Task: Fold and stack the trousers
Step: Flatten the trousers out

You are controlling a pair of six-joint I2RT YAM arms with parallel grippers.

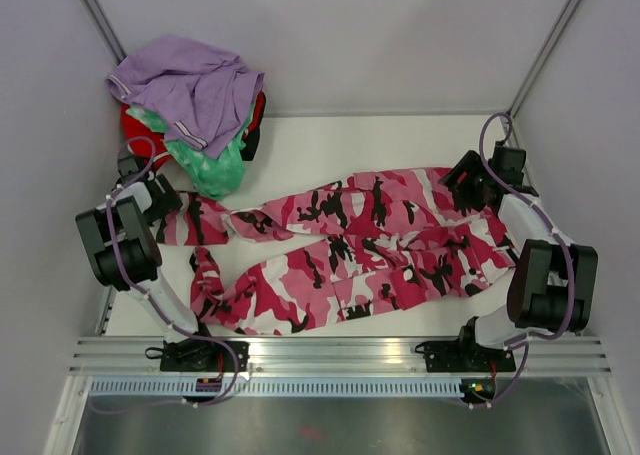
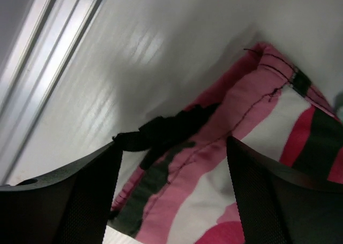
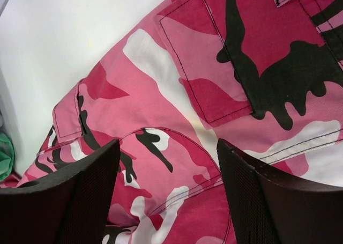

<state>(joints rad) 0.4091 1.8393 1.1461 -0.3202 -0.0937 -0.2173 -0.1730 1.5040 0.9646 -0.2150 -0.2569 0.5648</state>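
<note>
The pink camouflage trousers (image 1: 350, 245) lie spread across the white table, waist at the right, both legs running left. My left gripper (image 1: 172, 203) hovers over the cuff of the far leg with its jaws open; the left wrist view shows that hem (image 2: 214, 147) between the open fingers (image 2: 69, 196). My right gripper (image 1: 462, 180) hovers over the waist end with its jaws open; the right wrist view shows the seat and a back pocket (image 3: 209, 67) between the spread fingers (image 3: 268, 201). Neither gripper holds cloth.
A pile of other clothes sits at the back left: a lavender garment (image 1: 190, 85) on top of green (image 1: 215, 165) and red (image 1: 140, 125) ones. Grey walls enclose the table. An aluminium rail (image 1: 340, 355) runs along the near edge.
</note>
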